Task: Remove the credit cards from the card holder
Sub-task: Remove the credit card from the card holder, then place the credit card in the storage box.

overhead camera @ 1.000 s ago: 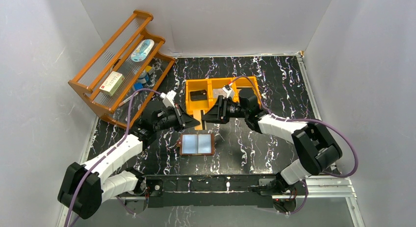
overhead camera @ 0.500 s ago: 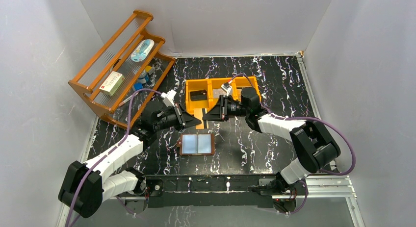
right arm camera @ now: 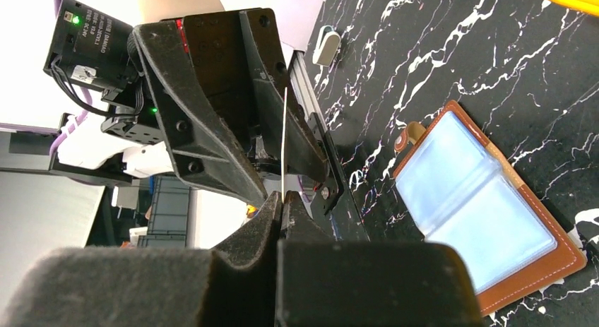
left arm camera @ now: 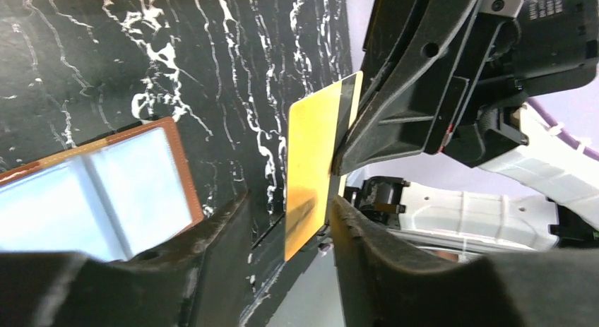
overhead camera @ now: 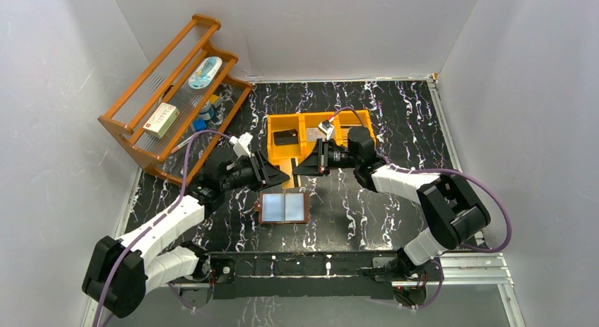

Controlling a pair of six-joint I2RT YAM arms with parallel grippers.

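Note:
A tan credit card (overhead camera: 286, 166) hangs upright in the air between my two grippers, above the table. The right gripper (right arm camera: 282, 200) is shut on one edge of the card (right arm camera: 283, 143), seen edge-on there. My left gripper (left arm camera: 291, 200) stands open around the card's (left arm camera: 314, 164) other end, a gap showing beside it. The brown card holder (overhead camera: 283, 207) lies open flat on the table below, its pale-blue pockets (right arm camera: 480, 207) facing up. A black card (overhead camera: 285, 137) and a silvery card (overhead camera: 314, 133) lie in the orange bin.
The orange three-compartment bin (overhead camera: 282, 122) sits just behind the grippers. A wooden rack (overhead camera: 176, 87) with a white-and-red box (overhead camera: 160, 119) and other items stands at the back left. White walls close in both sides.
The right gripper has closed on the tan card. The left gripper, shut on it before, has opened. Both arms have barely shifted.

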